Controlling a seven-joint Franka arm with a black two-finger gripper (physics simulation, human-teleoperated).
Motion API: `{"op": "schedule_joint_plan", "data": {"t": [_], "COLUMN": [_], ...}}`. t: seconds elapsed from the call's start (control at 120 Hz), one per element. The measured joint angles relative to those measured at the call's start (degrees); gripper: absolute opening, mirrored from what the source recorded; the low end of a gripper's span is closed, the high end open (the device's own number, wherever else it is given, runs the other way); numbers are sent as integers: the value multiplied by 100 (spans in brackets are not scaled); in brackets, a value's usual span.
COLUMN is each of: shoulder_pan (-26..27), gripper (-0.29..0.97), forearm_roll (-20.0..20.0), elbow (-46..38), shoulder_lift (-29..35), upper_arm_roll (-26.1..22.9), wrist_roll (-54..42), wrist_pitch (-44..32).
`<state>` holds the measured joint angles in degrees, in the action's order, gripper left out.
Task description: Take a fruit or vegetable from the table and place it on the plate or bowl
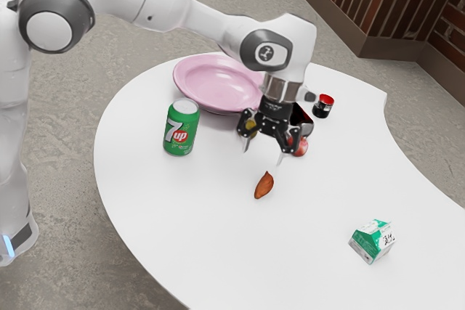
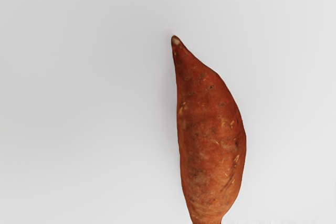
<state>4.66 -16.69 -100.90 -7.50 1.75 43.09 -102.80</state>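
Exterior view: sw. potato (image 1: pixel 264 184) just under hand (image 1: pixel 263 155)

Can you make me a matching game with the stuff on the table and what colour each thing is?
Things:
1. 7up can
2. plate
3. sweet potato
4. small jar

Colours:
A. pink
B. orange-brown
C. green
D. black with a red lid

Pairs: 1-C, 2-A, 3-B, 4-D.
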Motion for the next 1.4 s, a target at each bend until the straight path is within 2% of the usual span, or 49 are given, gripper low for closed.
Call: {"op": "schedule_joint_plan", "data": {"t": [0.117, 0.542, 0.867, 1.4], "shoulder_pan": [108, -15, 47, 110], "gripper": [66, 60, 60, 58], "forearm_roll": [-25, -164, -298, -435], "elbow": [21, 155, -424, -380], "shoulder_lift": [-198, -771, -188, -538], "upper_arm_roll": [-18, -23, -8, -43], "wrist_roll": [-311, -1051, -1331, -1568], "wrist_pitch": [-187, -699, -886, -1345]}}
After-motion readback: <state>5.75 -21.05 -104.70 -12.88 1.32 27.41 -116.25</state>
